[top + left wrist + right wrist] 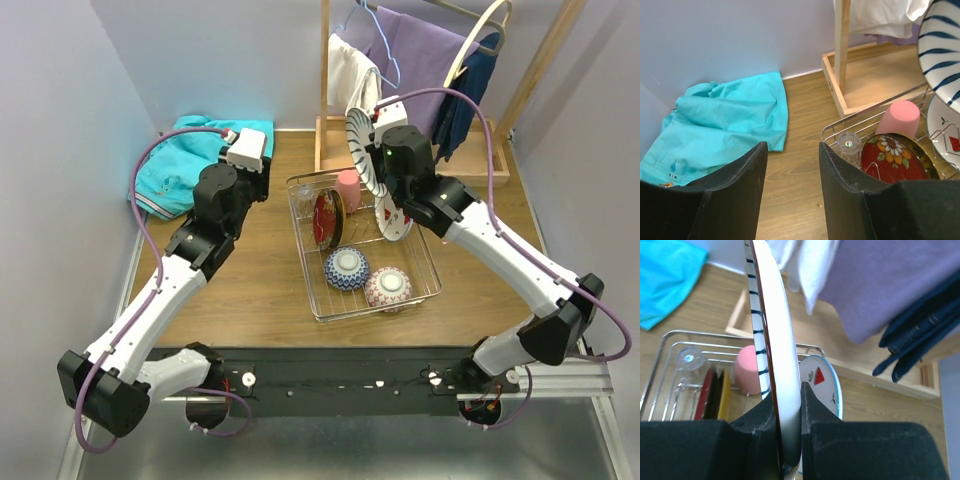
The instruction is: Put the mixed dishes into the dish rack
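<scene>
**Step in hand:** racking a plate, apparently the last piece, as no other dish shows outside the rack.

The R gripper (pixel 789 395) is clamped on the near rim of a round white ceramic plate with dark-blue rim stripes (pixel 772 340). The plate is held on edge, upright, in the air over the far-right part of the large silver wire dish rack (pixel 305 262). The rack sits mid-desk, nearer the right edge. The L gripper (pixel 792 147) hangs off the rack's far-left corner over the bare wooden desk (pixel 250 290) — fingers moderately apart, nothing between them.

**Next move (my reading):** lower the striped plate straight down into a free slot, keep it vertical, and release only once the rim seats in the wire. Clearance to its neighbours looks tight.

**Rack contents:**
- Far-left corner: small clear glass (pixel 848 145).
- Beside it: red flower-pattern plate (pixel 892 160) and yellow plate (pixel 726 390), on edge, side by side.
- Far side, approx. middle: upturned pink cup (pixel 348 188).
- Right side: white plate w/ red watermelon motifs (pixel 820 385), leaning.
- Near end: blue-patterned bowl (pixel 346 268) and pink-patterned bowl (pixel 388 287), both mouth down.

**Outside the rack:** crumpled turquoise cloth (pixel 725 120) at the desk's far-left corner, and a wooden clothes rack (pixel 842 50) w/ garments at the far edge.
</scene>
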You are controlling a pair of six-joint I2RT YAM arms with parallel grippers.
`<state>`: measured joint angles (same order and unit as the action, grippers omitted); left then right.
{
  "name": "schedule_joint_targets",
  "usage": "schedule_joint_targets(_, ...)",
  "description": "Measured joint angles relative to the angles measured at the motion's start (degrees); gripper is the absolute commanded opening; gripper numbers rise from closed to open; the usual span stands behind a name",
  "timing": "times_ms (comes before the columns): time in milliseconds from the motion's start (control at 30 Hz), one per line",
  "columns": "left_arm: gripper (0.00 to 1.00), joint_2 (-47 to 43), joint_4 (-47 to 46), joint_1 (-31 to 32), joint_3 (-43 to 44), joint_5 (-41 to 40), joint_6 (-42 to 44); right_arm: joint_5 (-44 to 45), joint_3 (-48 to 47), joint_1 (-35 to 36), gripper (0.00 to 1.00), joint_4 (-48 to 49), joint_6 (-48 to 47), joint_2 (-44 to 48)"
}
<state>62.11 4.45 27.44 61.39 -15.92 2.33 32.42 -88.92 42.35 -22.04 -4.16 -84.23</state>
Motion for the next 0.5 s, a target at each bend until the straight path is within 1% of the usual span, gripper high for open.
schedule_joint_targets(167, 0.55, -1.4, 0.7, -1.2, -2.3, 0.1, 0.0, 5.3, -0.1, -0.4, 0.0, -2.0, 6.1, -1.4)
schedule_joint_targets(267, 0.55, -2.4, 1.4, -2.1, -4.1, 0.6, -0.3, 6.3, -0.6, -0.4, 0.01, -3.2, 9.9, -1.3)
schedule_joint_targets(500, 0.55, -4.0, 3.7, -3.0, -6.6, 1.9, -1.2, 7.8, -1.0, -0.4, 0.01, -6.8, 15.3, -1.5)
